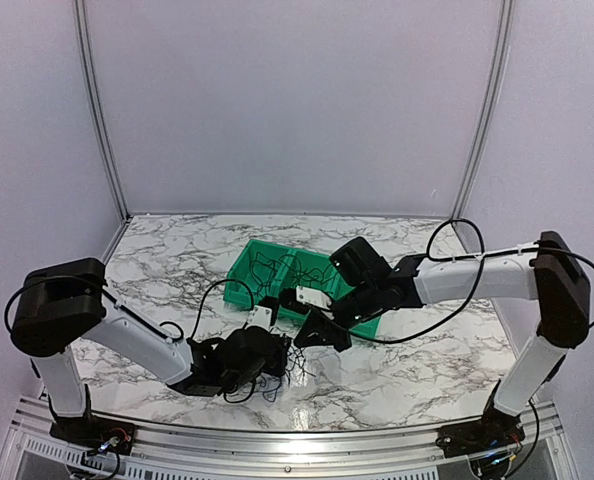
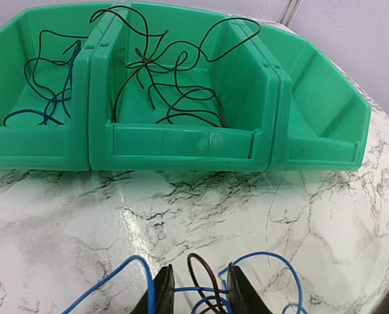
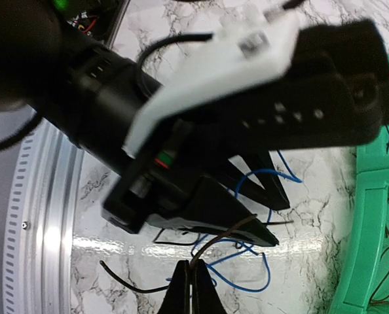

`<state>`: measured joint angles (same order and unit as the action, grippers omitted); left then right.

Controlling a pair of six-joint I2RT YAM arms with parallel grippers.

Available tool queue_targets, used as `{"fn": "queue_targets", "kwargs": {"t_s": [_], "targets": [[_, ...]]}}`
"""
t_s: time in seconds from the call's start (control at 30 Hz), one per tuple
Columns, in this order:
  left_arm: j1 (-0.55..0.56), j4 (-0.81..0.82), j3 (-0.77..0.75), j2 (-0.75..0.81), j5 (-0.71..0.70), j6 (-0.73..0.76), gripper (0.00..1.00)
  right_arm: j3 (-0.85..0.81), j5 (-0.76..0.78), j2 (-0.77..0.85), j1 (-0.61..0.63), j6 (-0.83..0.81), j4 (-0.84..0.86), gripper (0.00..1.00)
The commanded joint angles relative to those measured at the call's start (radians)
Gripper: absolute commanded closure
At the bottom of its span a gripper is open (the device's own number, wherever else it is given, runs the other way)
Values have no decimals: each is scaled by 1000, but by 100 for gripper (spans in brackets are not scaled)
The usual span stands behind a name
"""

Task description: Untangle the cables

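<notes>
L bin [image 2: 37, 147] is holding blue cables [image 2: 50, 98]; mid bin [image 2: 181, 144] is holding dark cables [image 2: 175, 98]. Loose tangle [image 2: 266, 256] is lying on table [image 2: 63, 216] in front of bins. L gripper [image 2: 200, 269] is straddling it, jaws parted. R gripper [image 3: 193, 268] is clenching on a dark strand [image 3: 224, 232].

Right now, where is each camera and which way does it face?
Top external: above and behind the bases, looking down on table and green bins; left arm and right arm show.
Left wrist: low over the table, facing the bins; left gripper open at bottom edge.
Right wrist: looking down at the left gripper and cables; right gripper shut on a dark cable.
Shared: blue cables in both wrist views.
</notes>
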<state>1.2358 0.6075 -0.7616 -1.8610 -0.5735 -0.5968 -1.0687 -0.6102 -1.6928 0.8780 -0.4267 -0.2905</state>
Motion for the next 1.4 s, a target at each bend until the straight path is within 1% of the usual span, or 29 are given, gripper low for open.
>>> {"fn": "queue_targets", "kwargs": {"t_s": [0.0,0.1,0.23,0.33,0.47,0.57,0.7,0.77,0.83,0.9,1.0,1.03,1.07,1.1,1.2,1.37], "targets": [[-6,81,-52,-67,-49,-4,76,-40,-154,88,7,-23,-84,100],[-6,97,-55,-89,-45,-18,80,-102,-175,146,7,-48,-161,100],[-6,101,-51,-103,-27,-31,86,-213,-127,246,6,-78,-245,100],[-6,105,-47,-108,-19,-33,91,-332,-100,298,6,-108,-313,100],[-6,132,-22,-105,-17,-43,97,-510,-102,307,-1,-118,-400,100],[-6,149,-1,-97,-14,-49,100,-648,-113,293,-5,-119,-449,100],[-6,155,25,-88,-12,-54,100,-825,-128,269,-12,-114,-492,100],[-6,155,33,-89,-11,-55,100,-883,-165,262,-41,-102,-487,100],[-6,155,41,-90,-10,-63,98,-931,-196,249,-68,-83,-489,100],[-6,155,51,-86,-9,-74,95,-956,-209,243,-79,-78,-488,100],[-6,155,69,-73,-12,-83,94,-963,-222,243,-89,-72,-486,100],[-6,155,72,-67,-14,-84,92,-960,-223,243,-88,-71,-485,100],[-6,154,77,-64,-17,-82,88,-959,-224,244,-88,-70,-485,100],[-6,155,79,-59,-19,-82,87,-955,-226,245,-89,-70,-484,100],[-6,153,83,-49,-16,-74,87,-953,-227,247,-90,-68,-483,100],[-6,153,82,-44,-2,-64,84,-998,-226,247,-102,-84,-496,100]]}}
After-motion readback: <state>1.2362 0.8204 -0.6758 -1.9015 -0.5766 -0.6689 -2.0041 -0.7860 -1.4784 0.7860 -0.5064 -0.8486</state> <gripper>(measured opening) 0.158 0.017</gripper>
